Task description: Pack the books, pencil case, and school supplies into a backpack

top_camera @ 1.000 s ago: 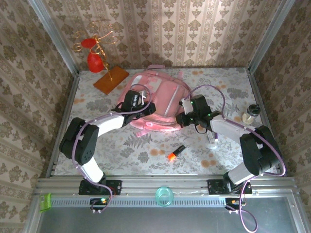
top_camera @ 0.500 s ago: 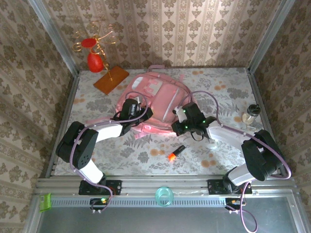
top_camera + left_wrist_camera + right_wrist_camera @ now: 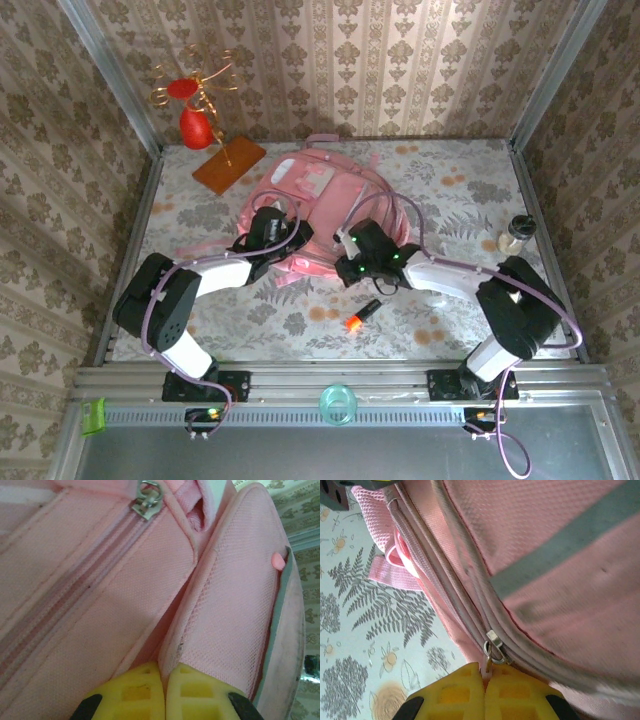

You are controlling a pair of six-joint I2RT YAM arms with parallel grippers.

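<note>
From my seat, far left at the back, a gold wire stand (image 3: 200,85) carrying red pieces rises from an orange-brown board (image 3: 228,165) on the floral table (image 3: 450,190). Next to it, mid-table, lies the backpack (image 3: 318,190), pink, front pockets up, with a pink strap trailing off its near-left corner.

My left gripper (image 3: 164,676) sits on the pack's near-left side. Its yellow pads are clenched together, and a folded edge of the pack's mesh side pocket runs down into the line where they meet, so I read it as pinching the backpack fabric. A metal slider (image 3: 146,497) hangs at the top of that wrist view, well clear of the pads.

My right gripper (image 3: 484,674) is at the pack's near edge, just right of centre. Its pads are also pressed tight, and the zipper pull (image 3: 493,647) dips between their tips, so it is grasping that pull. Grey trim crosses the pink cloth above it.

Just nearer than that gripper, a short marker (image 3: 362,315) lies loose on the table, orange end toward me and black end away, apart from the pack.

Far right, a small jar (image 3: 514,235) stands near the table's edge. A teal cup (image 3: 338,404) sits on the rail between the arm bases.
</note>
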